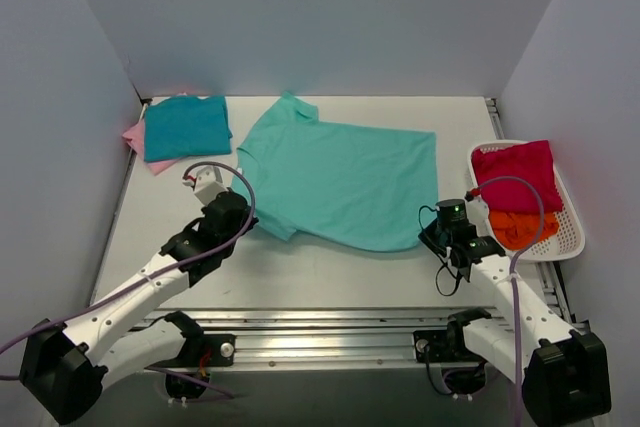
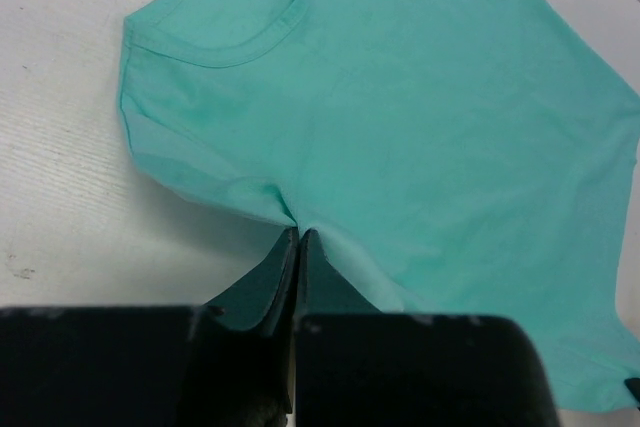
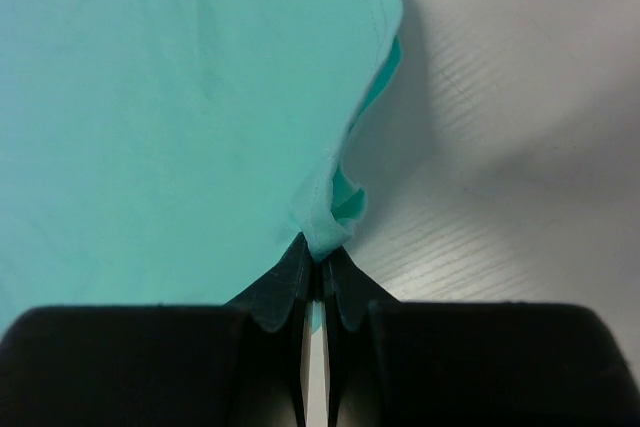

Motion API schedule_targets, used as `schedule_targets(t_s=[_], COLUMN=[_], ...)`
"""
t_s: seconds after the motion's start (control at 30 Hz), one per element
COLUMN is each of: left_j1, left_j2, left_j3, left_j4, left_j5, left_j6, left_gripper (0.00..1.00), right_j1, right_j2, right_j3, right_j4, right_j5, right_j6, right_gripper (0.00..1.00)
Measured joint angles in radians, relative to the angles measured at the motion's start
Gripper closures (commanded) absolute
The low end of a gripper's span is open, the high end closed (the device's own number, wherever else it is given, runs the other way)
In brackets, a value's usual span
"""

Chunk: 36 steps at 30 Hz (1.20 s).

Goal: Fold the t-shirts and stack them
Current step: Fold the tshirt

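Observation:
A mint-green t-shirt [image 1: 340, 182] lies spread flat in the middle of the table, neck to the left. My left gripper [image 1: 236, 209] is shut on the shirt's near edge [image 2: 297, 230] by the near sleeve. My right gripper [image 1: 432, 234] is shut on the shirt's near hem corner [image 3: 325, 237], which bunches up between the jaws. A folded darker teal t-shirt [image 1: 186, 127] lies on a folded pink one [image 1: 135, 136] at the back left. A crimson t-shirt [image 1: 518, 175] and an orange one [image 1: 520, 227] lie in the basket.
A white slotted plastic basket [image 1: 572, 232] stands at the right edge of the table. Grey walls close in the back and sides. A metal rail [image 1: 320, 322] runs along the near edge between the arm bases.

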Motion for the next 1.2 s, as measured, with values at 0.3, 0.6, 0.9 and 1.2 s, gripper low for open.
schedule_targets(t_s=[0.3,0.6,0.9,1.2], left_j1=[0.120,0.266,0.420,0.482], left_j2=[0.245,0.666,1.324,1.224], left_j3=[0.125,0.426,1.089,1.059], left_j4=[0.047,0.105,0.078,0.044], left_j5=[0.125,0.313,0.586,0.613], left_j6=[0.052,0.138,0.227,0.227], left_gripper=[0.98,0.98,0.06,0.06], right_j1=[-0.001,-0.043,-0.119,-0.133], right_j2=[0.117,0.410,0.930,0.943], right_j3=[0.114,0.286,0.657,0.831], right_j4=[0.047,0.117,0.154,0.091], right_j5=[0.013,0.082,0.117,0.174], right_j6=[-0.014,-0.016,0.004,-0.050], right_gripper=[1.00,1.00,0.07,0.00])
